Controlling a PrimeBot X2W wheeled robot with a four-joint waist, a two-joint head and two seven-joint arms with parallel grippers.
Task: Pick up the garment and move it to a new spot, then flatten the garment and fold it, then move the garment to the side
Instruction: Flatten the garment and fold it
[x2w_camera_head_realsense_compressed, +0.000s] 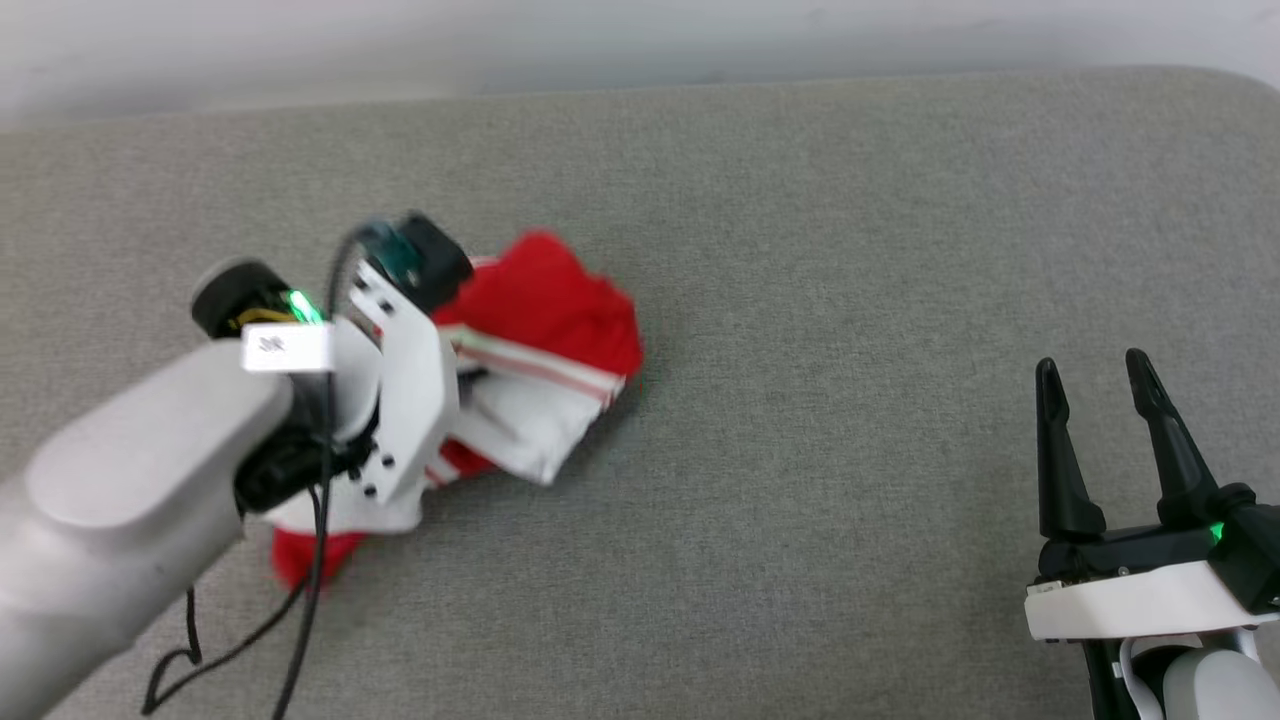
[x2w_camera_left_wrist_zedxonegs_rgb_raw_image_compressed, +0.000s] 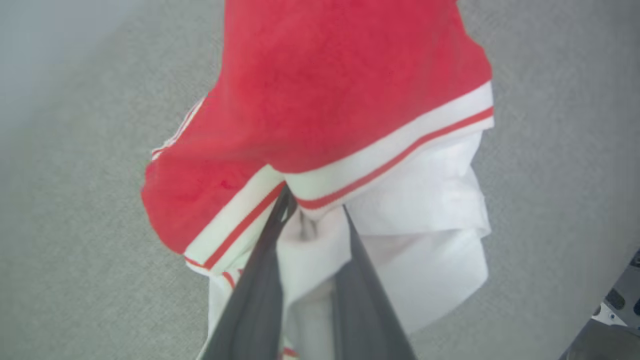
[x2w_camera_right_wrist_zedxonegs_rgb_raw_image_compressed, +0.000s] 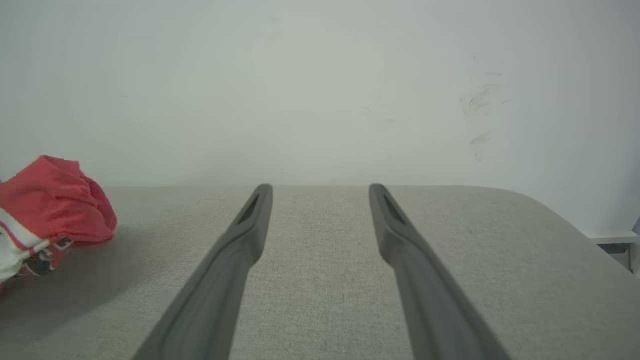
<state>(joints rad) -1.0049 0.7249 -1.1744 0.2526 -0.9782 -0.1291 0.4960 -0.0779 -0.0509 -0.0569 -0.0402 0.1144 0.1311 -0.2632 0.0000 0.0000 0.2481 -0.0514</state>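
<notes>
Grey padded tabletop (x2w_camera_head_realsense_compressed: 800, 200) bears the crumpled jersey (x2w_camera_head_realsense_compressed: 560, 300), likely light and limp. The left gripper (x2w_camera_left_wrist_zedxonegs_rgb_raw_image_compressed: 315, 212) pinches its striped trim; the right gripper (x2w_camera_head_realsense_compressed: 1092, 365), well away, is spread and empty.

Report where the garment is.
In the head view the garment lies crumpled on the grey surface, left of centre, under the left claw, cloth between its fingers; the right claw stands well apart.
</notes>
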